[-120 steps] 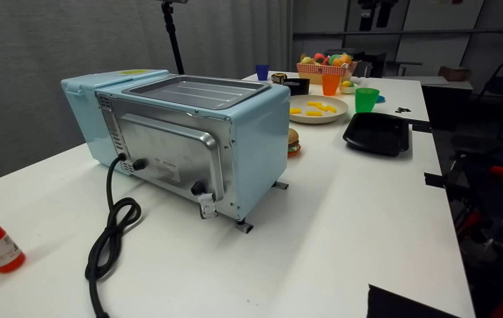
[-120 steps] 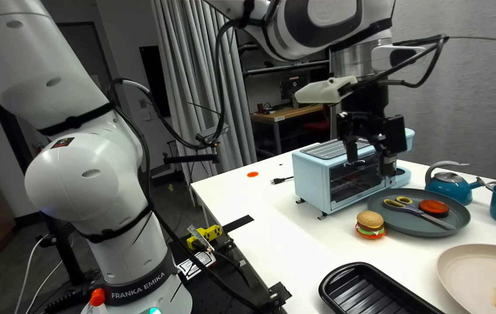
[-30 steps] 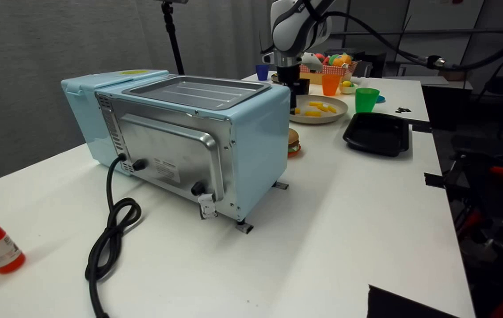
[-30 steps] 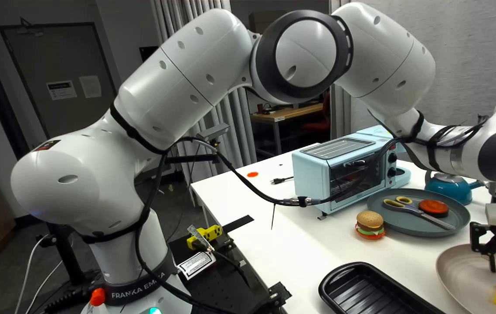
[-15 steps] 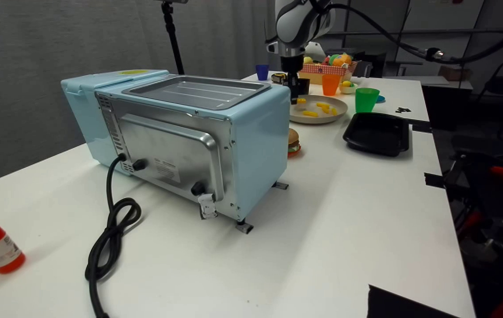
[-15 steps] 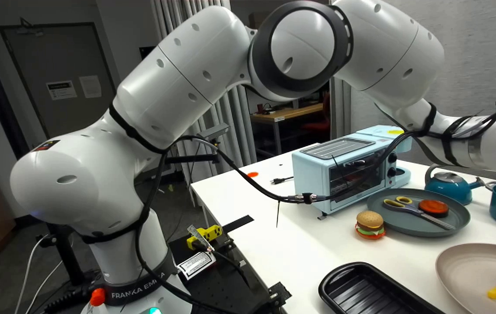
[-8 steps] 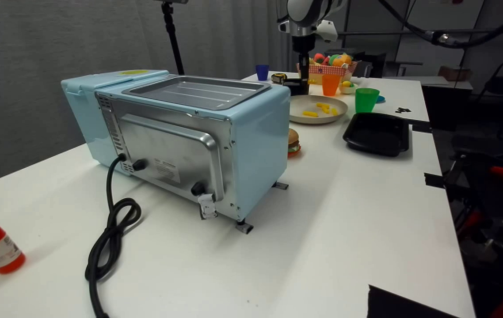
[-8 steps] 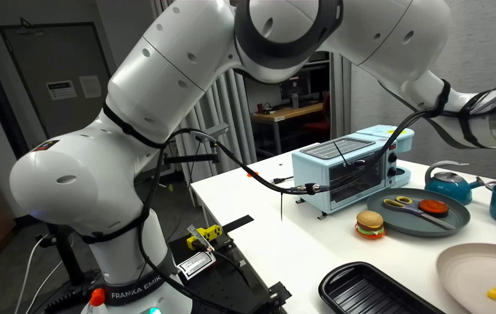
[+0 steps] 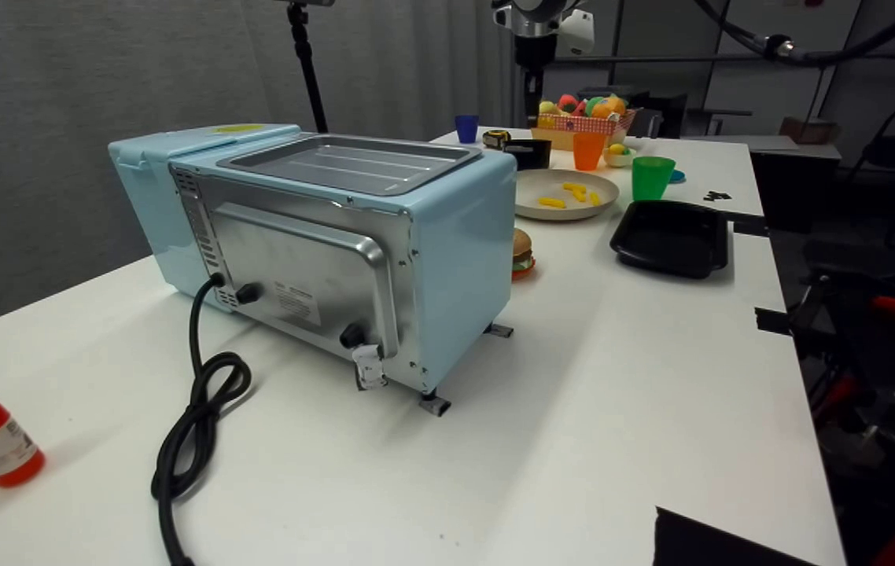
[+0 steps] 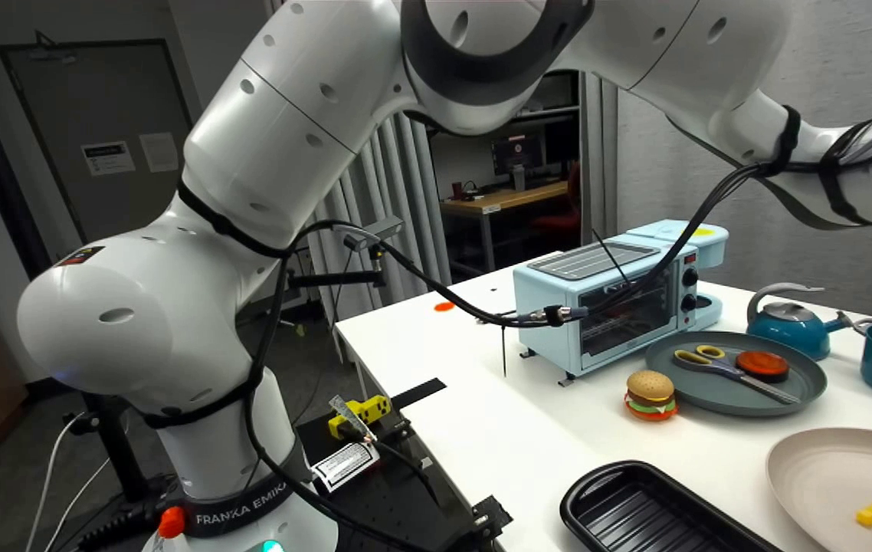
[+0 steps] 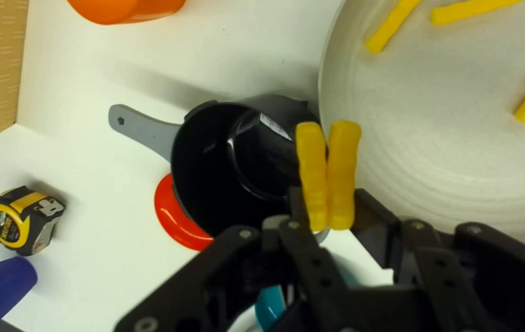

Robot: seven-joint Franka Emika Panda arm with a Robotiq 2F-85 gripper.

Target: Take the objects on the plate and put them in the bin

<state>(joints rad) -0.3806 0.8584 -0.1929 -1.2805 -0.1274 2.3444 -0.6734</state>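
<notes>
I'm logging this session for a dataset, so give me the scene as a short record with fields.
Gripper: shut on two yellow sticks, clear of the plate
Plate: round, pale; at least three other yellow sticks on it
Beside plate: black pot
Cups: orange cup, green cup, blue cup
Other items: burger, light-blue toaster oven
Bin: cannot tell which container is meant
</notes>
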